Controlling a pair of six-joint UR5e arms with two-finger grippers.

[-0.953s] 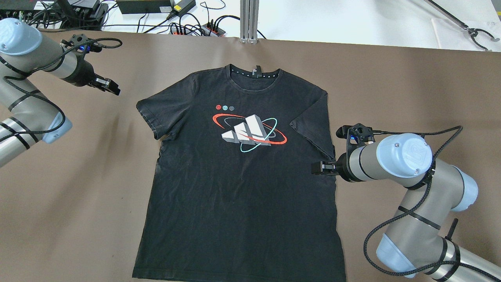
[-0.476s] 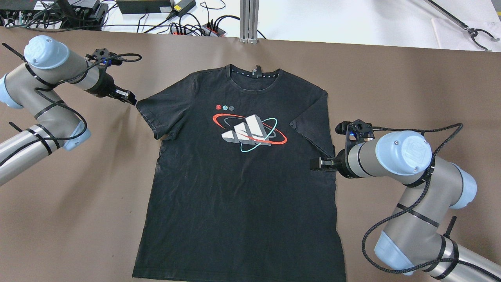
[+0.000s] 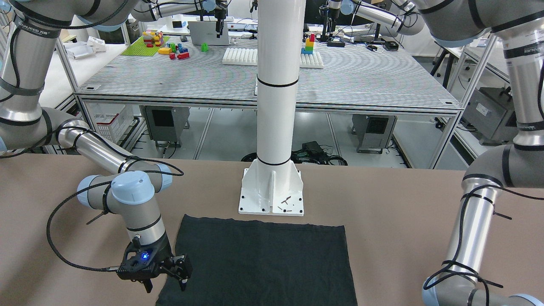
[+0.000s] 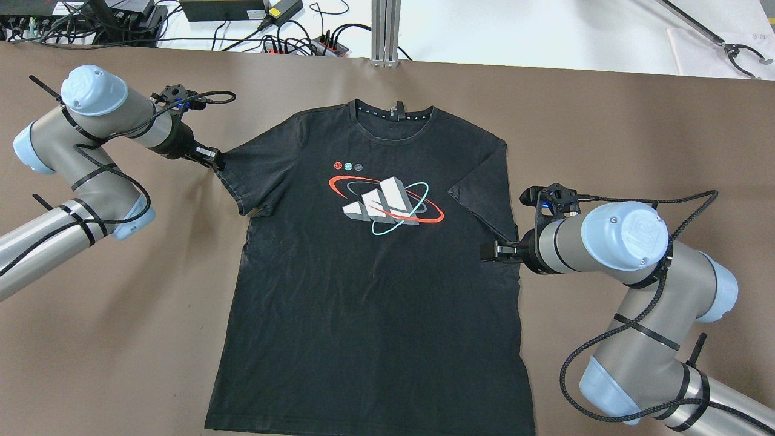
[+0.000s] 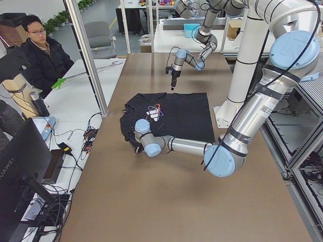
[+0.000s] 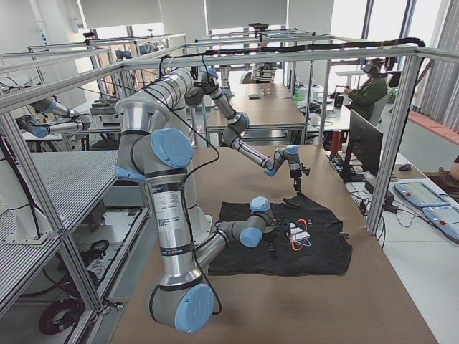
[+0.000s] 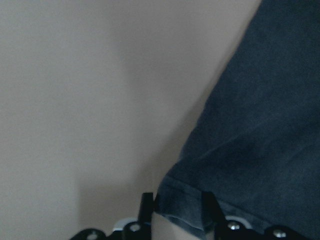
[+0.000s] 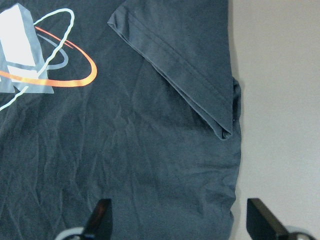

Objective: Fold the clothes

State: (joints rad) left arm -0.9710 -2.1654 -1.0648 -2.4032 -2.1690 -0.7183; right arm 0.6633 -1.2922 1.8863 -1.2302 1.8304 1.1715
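The clothes are one black T-shirt with a white, red and teal print on the chest, lying flat and face up, collar at the far side. My left gripper is at the outer corner of the shirt's left sleeve. In the left wrist view the sleeve hem lies between its fingers, which stand a little apart. My right gripper hovers wide open over the shirt's right side seam, just below the right sleeve, which lies folded inward. Its fingers hold nothing.
The brown table has bare surface on both sides of the shirt. The white pole's base plate stands just behind the shirt's hem. Cables and power strips lie beyond the far edge. A person sits off the table's end.
My left arm has swung in from the far left until its gripper reached the left sleeve's corner. The right gripper shifted only slightly toward the shirt. The shirt lies as before.
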